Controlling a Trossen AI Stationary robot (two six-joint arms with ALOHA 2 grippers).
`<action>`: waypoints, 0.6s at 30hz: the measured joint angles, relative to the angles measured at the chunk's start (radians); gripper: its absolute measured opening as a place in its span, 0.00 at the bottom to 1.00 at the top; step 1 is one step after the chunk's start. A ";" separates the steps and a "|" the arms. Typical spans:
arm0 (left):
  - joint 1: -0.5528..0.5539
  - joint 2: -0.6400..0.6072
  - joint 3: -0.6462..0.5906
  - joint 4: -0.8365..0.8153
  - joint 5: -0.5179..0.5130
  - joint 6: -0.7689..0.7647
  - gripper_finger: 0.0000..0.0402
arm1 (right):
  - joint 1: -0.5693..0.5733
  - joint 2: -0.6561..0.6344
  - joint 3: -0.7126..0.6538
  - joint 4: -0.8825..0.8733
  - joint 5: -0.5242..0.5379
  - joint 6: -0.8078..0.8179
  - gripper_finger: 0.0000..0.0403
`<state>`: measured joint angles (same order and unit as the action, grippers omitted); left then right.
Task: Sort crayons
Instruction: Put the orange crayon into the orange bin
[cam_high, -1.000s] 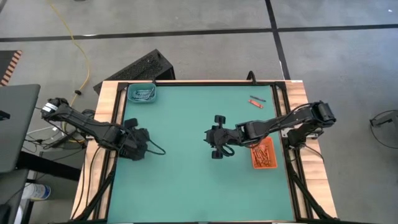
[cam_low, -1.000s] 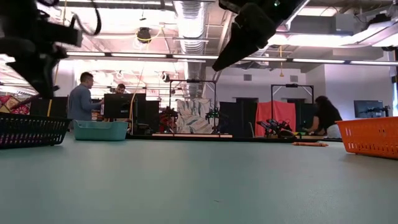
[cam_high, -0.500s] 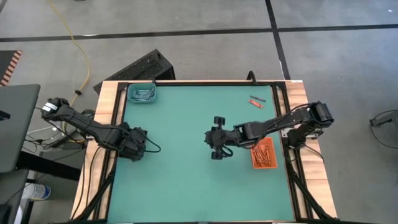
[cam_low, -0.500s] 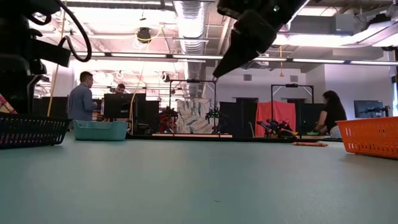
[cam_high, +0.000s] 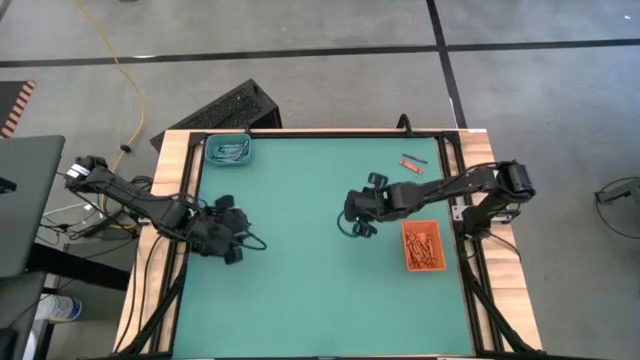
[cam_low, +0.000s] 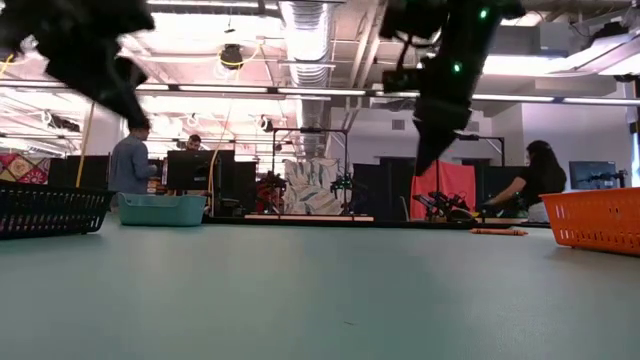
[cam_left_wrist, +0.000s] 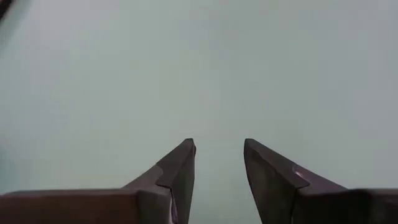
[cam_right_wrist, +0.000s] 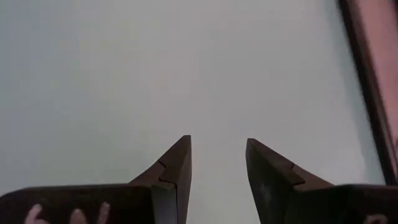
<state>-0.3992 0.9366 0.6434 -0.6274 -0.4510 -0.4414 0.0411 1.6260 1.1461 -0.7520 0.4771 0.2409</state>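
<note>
Two loose crayons (cam_high: 412, 164) are lying on the green table (cam_high: 300, 290) near its far right corner, well apart from both arms, while a heap of orange-red crayons is filling the orange tray (cam_high: 421, 246) by the right edge and a few thin sticks, their colour hard to tell, are sitting in the teal tray (cam_high: 229, 151) at the far left corner. From table level the loose pair is showing as a thin orange line just beside the orange tray's mesh wall, and a dark basket (cam_low: 50, 210) is standing at the left edge of that view. The right gripper (cam_high: 362, 213) is hanging over the middle of the mat, well to the left of the orange tray, its two dark fingers (cam_right_wrist: 177, 168) standing apart with nothing but bare green between them. The left gripper (cam_high: 232, 225) is hovering above the mat close to the left edge, its fingers (cam_left_wrist: 180, 171) likewise parted and empty. Nothing is lying between either gripper and the crayons. Beyond the table, people are working at desks in the room behind, and a yellow cable (cam_high: 128, 80) is trailing across the grey floor. No legible writing is showing anywhere.
</note>
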 joint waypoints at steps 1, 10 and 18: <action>-0.005 0.003 -0.002 0.062 0.000 0.049 0.32 | -0.021 0.000 0.000 -0.038 -0.008 0.017 0.36; -0.018 0.099 -0.135 0.566 0.090 0.296 0.32 | -0.299 -0.001 -0.017 -0.258 -0.039 -0.010 0.36; -0.018 0.297 -0.239 0.860 0.189 0.287 0.32 | -0.634 -0.001 -0.043 -0.274 -0.141 -0.217 0.36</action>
<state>-0.4168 1.2336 0.4045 0.2327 -0.2622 -0.1543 -0.5929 1.6249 1.1029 -1.0255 0.3357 0.0236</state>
